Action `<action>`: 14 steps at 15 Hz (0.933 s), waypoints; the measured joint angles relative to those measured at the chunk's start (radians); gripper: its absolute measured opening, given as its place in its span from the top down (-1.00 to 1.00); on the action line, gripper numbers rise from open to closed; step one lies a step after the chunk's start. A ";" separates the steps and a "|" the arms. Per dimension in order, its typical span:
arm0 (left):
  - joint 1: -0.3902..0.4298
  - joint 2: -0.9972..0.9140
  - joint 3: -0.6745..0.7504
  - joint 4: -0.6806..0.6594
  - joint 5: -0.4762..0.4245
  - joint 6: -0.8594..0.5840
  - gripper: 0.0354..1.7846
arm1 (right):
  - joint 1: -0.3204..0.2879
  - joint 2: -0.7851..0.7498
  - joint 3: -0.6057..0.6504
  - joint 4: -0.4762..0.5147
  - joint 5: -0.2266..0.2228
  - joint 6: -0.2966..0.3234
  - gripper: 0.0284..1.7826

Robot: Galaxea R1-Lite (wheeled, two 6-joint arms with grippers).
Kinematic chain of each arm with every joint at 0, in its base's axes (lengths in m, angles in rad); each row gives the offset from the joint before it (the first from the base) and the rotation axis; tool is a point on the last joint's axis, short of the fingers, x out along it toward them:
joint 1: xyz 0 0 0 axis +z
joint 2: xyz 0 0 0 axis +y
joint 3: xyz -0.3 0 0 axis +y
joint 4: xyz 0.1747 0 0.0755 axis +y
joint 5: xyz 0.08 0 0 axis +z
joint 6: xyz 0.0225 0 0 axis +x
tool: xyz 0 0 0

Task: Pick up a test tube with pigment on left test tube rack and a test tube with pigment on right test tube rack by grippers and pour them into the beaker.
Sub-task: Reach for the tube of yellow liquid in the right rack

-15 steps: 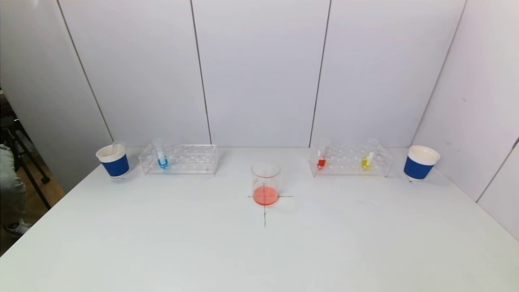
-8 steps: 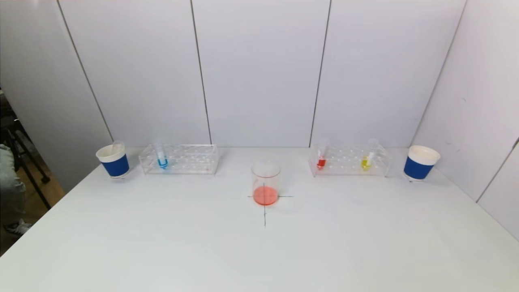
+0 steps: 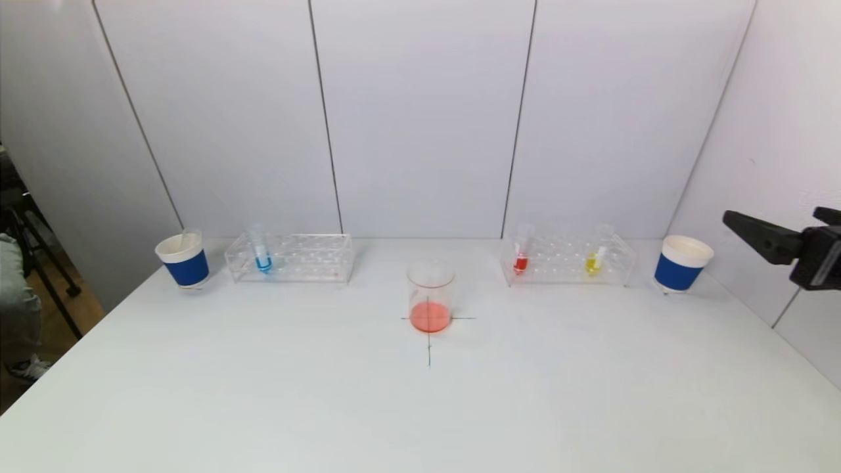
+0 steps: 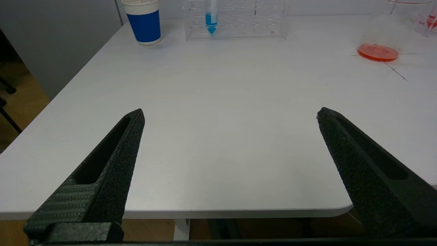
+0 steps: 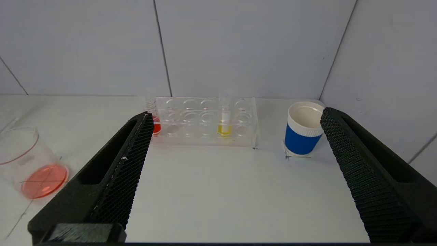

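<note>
The glass beaker [image 3: 430, 295] with a little orange liquid stands on a cross mark at the table's middle. The clear left test tube rack [image 3: 292, 257] holds a tube with blue pigment [image 3: 261, 253]. The right test tube rack [image 3: 568, 259] holds a red tube [image 3: 521, 256] and a yellow tube [image 3: 596, 256]. My right gripper [image 3: 772, 220] hangs open and empty at the far right, in front of its rack [image 5: 198, 119]. My left gripper [image 4: 230, 111] is open and empty over the table's near left edge, far from the blue tube [image 4: 211, 20].
A blue-banded paper cup [image 3: 184, 261] stands left of the left rack, with an empty tube leaning in it. A matching cup [image 3: 681, 263] stands right of the right rack. White wall panels close in the back and right side.
The right gripper has come into the head view at the right edge. Racks, tubes, beaker and cups have not moved.
</note>
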 joint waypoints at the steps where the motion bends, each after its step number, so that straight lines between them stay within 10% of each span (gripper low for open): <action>1: 0.000 0.000 0.000 0.000 0.000 0.000 -0.98 | 0.000 0.064 -0.001 -0.054 -0.001 0.000 -0.99; 14: 0.000 0.000 0.000 0.000 0.000 0.000 -0.98 | -0.010 0.769 -0.145 -0.616 -0.001 0.041 -0.99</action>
